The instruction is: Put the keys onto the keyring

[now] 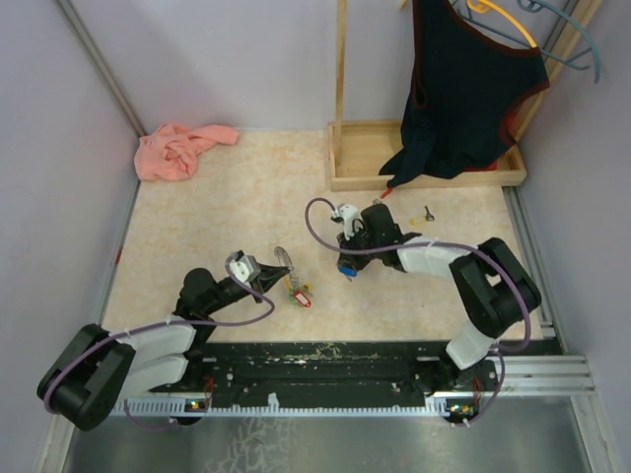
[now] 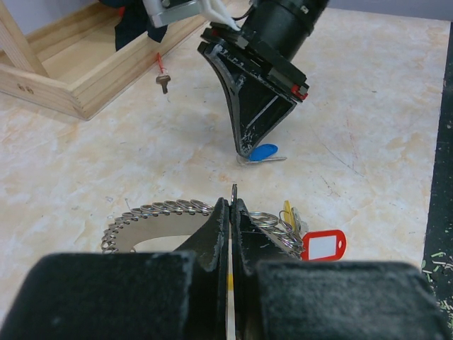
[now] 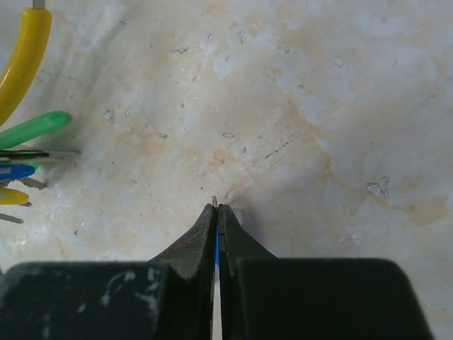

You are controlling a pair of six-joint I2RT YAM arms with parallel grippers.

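While keyring (image 2: 266, 219) in left pincer (image 2: 232, 212), blue key (image 2: 265, 151) in right pincer (image 2: 246, 153)

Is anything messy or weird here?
A pink cloth lies crumpled in the far left corner, and two small keys sit by the wooden stand, away from the keyring.

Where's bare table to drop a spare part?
Free: far centre between pink cloth and wooden base; left strip from the cloth down to the left arm. Crowded: middle, where left pincer grips the keyring, red tag beside it, right pincer on the blue key.
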